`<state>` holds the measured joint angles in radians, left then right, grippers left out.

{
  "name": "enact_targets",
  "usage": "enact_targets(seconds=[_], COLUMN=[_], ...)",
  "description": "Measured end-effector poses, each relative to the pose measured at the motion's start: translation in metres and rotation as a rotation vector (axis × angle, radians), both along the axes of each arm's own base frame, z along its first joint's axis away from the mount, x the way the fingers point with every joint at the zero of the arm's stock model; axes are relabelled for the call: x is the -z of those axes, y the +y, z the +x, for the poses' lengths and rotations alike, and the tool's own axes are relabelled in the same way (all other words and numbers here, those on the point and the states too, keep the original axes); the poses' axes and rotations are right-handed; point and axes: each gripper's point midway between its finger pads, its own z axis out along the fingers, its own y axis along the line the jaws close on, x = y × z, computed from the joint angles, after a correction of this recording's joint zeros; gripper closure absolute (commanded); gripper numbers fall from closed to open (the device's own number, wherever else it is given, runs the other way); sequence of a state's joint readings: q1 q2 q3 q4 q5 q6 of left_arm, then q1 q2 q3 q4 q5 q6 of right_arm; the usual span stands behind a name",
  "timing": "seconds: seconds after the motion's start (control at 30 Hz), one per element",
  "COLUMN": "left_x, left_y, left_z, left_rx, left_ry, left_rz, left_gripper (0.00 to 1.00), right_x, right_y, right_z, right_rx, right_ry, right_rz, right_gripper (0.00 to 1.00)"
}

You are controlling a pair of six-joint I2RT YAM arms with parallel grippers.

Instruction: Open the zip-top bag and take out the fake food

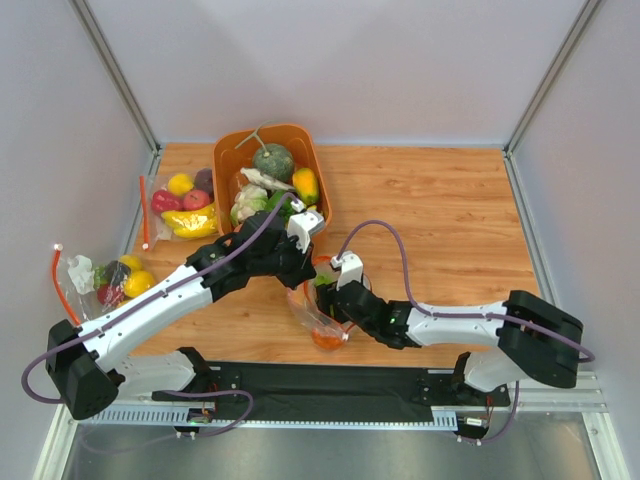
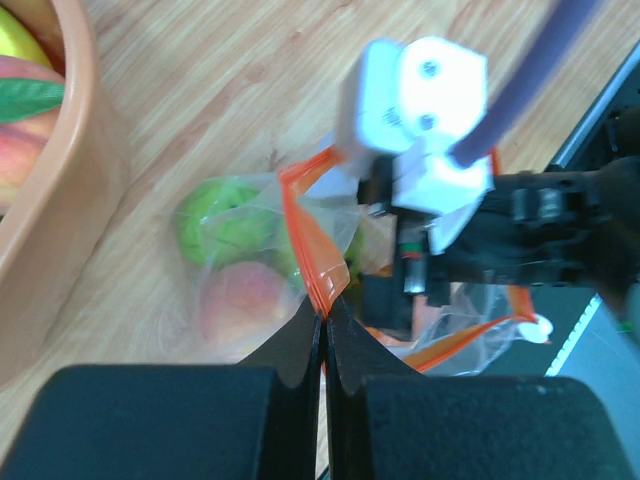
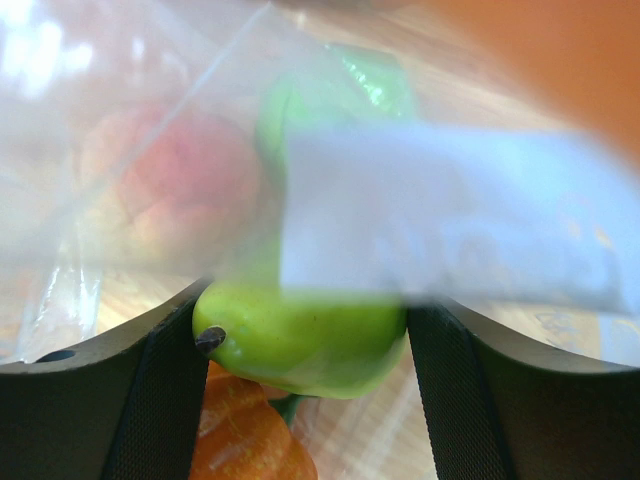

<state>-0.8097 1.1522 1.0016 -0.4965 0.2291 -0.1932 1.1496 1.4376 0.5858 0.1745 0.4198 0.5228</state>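
Note:
The zip-top bag lies on the wooden table between my two arms. In the left wrist view, my left gripper is shut on its red-orange zip strip. A green fruit and a peach-red fruit show through the plastic. My right gripper is inside the bag, its pads touching both sides of a green apple-like fruit. An orange fruit lies under it, and a peach-red one behind it. The blurred white label hangs close to the lens. In the top view, the left gripper and the right gripper meet at the bag.
An orange basket holding a grey-green melon and other food stands at the back; its rim shows in the left wrist view. A bag with a banana and a bag with a white lump lie at the left.

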Motion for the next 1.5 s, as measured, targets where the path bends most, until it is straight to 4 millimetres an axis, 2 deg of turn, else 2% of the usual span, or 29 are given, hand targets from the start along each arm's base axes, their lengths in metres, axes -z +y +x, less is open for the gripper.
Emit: enact_targets(seconds=[0.4,0.77,1.07,1.27,1.5], left_x=[0.007,0.014,0.018,0.014,0.014], left_y=[0.002,0.001,0.0,-0.006,0.003], left_z=[0.006,0.007,0.007,0.006,0.009], left_rx=[-0.029,-0.029,-0.025,-0.006,-0.031], left_ry=[0.0,0.015,0.026,0.021,0.013], left_rz=[0.03,0.046,0.054,0.031,0.049], left_gripper=[1.0,1.0,1.0,1.0,1.0], right_x=[-0.055,-0.089,-0.108,-0.123,-0.12], right_y=[-0.017,-0.024,-0.025,-0.029,-0.008], right_z=[-0.003,-0.003,-0.005,-0.002,0.011], right_rx=[0.022,-0.017,-0.06,-0.053,-0.097], right_ry=[-0.017,0.022,0.071,0.051,0.071], right_rz=[0.135,0.267,0.357,0.4,0.343], right_gripper=[0.55,0.56,0.57,0.58,0.62])
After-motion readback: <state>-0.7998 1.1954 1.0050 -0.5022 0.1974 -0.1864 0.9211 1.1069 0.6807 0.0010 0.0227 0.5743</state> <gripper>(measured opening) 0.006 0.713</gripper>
